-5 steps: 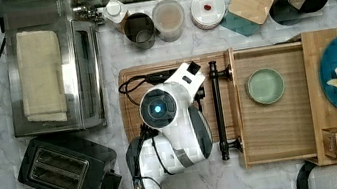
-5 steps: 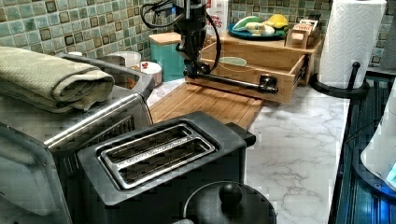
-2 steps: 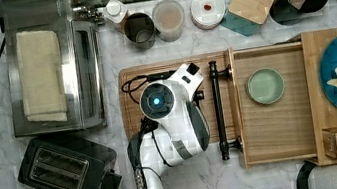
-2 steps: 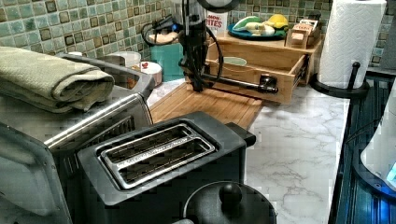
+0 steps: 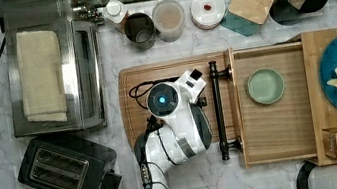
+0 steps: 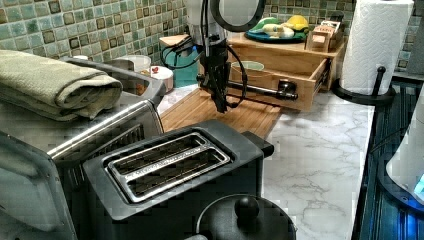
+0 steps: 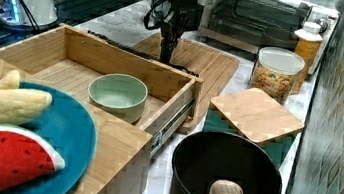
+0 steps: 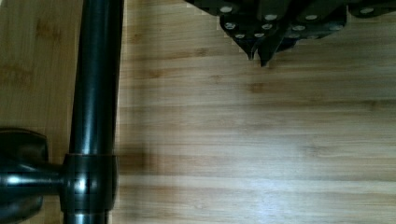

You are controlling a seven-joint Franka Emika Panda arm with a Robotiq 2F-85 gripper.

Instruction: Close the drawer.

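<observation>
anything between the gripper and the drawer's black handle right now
Nothing: in the wrist view, a bare strip of the cutting board separates the shut gripper from the handle of the drawer.

- My work surface is a white marble counter (image 5: 279,174).
- Directly on it: a wooden cutting board (image 5: 173,71), black toaster (image 5: 64,169), steel toaster oven (image 5: 54,71), paper towel holder (image 6: 362,92), jars (image 5: 169,19).

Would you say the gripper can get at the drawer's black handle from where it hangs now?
Probably yes. The gripper hangs, fingers shut, over the cutting board just in front of the drawer's handle, with only bare board between them.
</observation>
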